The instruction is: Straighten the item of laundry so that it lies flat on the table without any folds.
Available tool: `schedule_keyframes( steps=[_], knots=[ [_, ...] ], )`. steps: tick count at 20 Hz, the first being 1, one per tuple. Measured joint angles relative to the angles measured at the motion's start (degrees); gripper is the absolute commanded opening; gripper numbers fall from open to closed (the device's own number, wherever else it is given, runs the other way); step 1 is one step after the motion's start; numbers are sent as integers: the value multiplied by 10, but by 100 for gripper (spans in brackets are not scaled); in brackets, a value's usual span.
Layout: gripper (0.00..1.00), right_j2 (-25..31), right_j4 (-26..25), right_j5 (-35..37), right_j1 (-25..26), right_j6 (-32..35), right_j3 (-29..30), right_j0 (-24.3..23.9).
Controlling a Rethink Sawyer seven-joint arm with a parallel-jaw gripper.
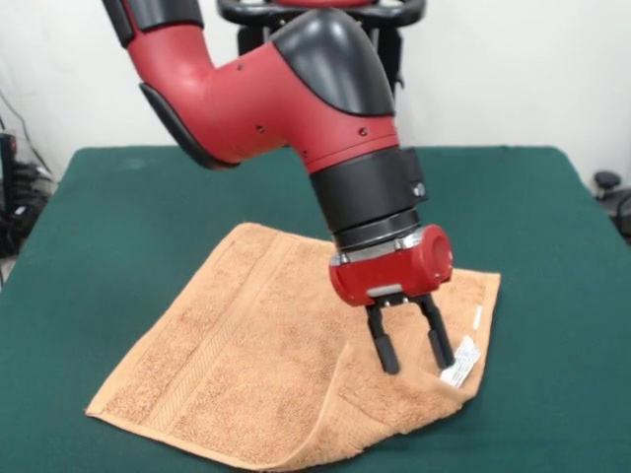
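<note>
The orange-tan terry towel [266,355] lies on the dark green table [108,207], mostly spread out. Its near right corner is folded over onto the cloth, forming a raised flap [404,394], with a small white label [460,362] at the fold's right edge. My gripper [414,360] hangs from the red and black arm over that folded corner. Its two black fingers [384,350] are apart and hold nothing, with the tips a few centimetres above the cloth next to the label.
The robot's pedestal [315,15] stands at the far side of the table. Dark equipment and cables show beyond the table's left edge [15,197] and a dark object beyond its right edge [611,192].
</note>
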Motion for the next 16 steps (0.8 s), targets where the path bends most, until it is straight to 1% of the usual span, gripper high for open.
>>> schedule_keyframes(
  steps=[10,16],
  knots=[
    [100,0,0,0,2,0,-2,-8],
    [100,-1,0,0,23,0,-26,0]
  ],
)
